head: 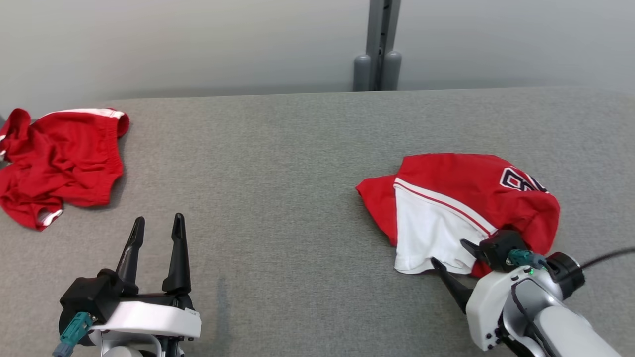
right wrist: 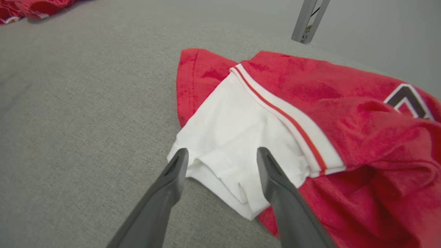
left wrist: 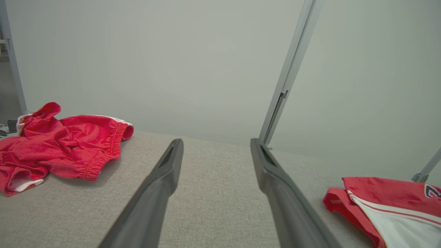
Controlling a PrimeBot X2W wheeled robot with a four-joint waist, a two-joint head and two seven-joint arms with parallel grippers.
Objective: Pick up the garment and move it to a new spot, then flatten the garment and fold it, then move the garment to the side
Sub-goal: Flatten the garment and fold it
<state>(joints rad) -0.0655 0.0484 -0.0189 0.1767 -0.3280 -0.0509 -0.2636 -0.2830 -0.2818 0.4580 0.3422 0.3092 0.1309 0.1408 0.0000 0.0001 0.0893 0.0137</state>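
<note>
head view | red shorts (head: 59,158) cropped at left edge; jersey (head: 461,198) logo (head: 521,181) partly hidden

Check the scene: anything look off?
Nothing spilled or damaged. The jersey at right lies lopsided, its white sleeve sticking out toward the open right gripper, which straddles the sleeve's edge. The shorts at far left lie crumpled.

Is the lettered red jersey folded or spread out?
Folded: the red and white fabric jersey lies in overlapping layers, white panel over red.
</note>
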